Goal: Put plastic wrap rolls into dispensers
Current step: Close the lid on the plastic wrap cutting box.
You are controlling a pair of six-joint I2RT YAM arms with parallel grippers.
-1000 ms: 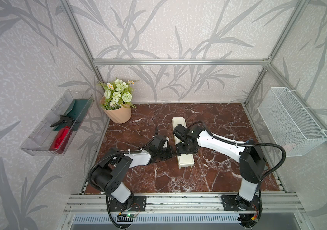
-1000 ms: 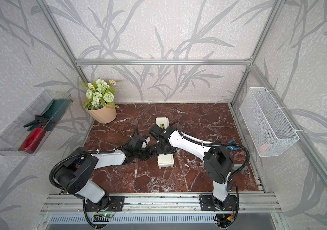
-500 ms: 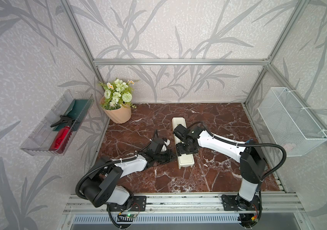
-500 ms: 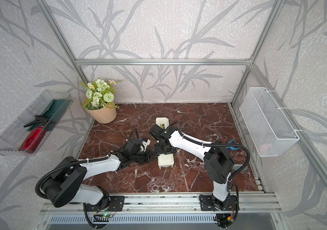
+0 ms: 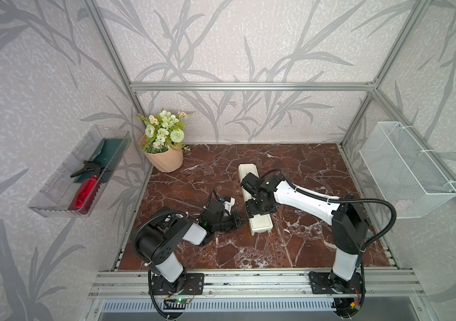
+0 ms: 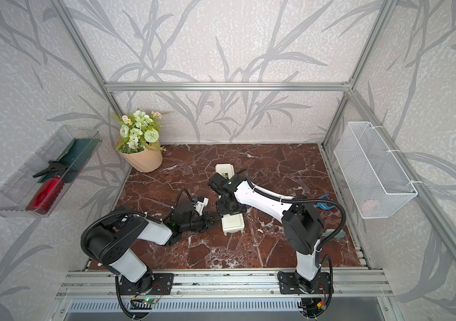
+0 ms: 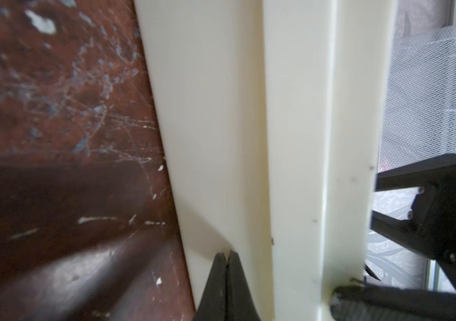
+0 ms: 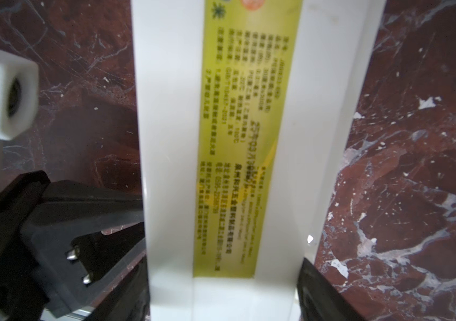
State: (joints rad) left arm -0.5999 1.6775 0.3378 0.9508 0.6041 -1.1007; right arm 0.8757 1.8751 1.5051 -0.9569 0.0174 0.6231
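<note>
Item: box, cream, lid down, label up. It lies on the table, long axis 12-to-6 o'clock (leaning slightly toward 11).
Right gripper: clasps the box across its width, in the 6 o'clock half.
Left gripper: jaws closed, empty, tips at the box's long side from 9 o'clock.
No roll visible in any view.

Leaf-patterned walls, red marble tabletop
</note>
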